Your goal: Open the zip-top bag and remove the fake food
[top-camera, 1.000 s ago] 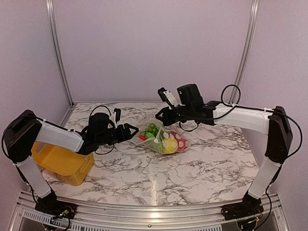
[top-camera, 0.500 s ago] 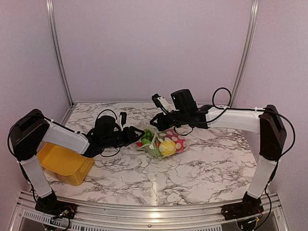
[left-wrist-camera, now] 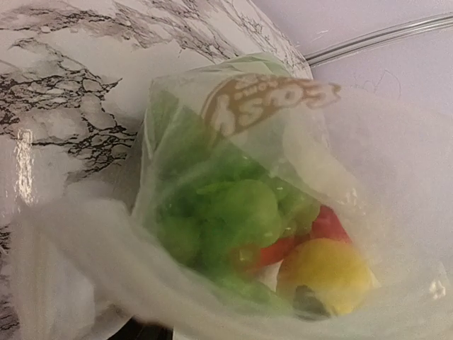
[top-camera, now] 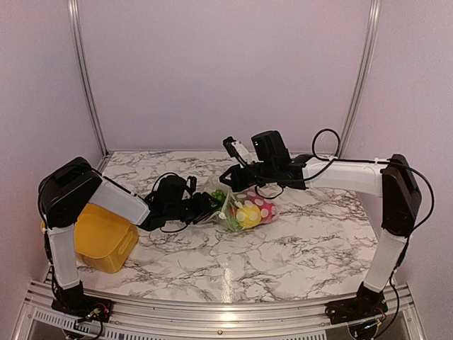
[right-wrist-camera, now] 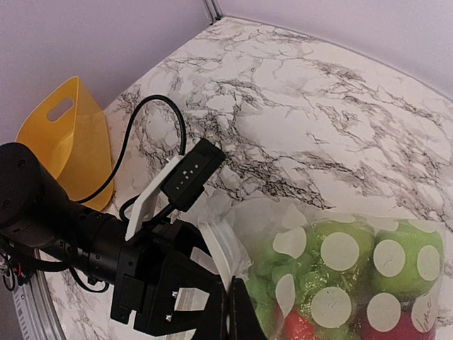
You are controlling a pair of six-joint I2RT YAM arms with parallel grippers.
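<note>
risk 1: the right hand [right-wrist-camera: 230, 315] is pressed together on the upper rim of the clear, floppy, polka-dot zip-top bag [top-camera: 244, 209]. if the thin film slips free, the mouth will probably collapse onto the left hand [top-camera: 205, 207].
risk 2: the left hand sits at the mouth. it is partly spread, not pinching the lower lip. a pull on film alone would drag the bag across the marble-pattern table [top-camera: 304, 241].
location: about mid-table, mouth toward the left edge.
appearance: the mouth appears open and crumpled. the small plastic fake food [left-wrist-camera: 241, 212], green, red and yellow, is bunched inside.
</note>
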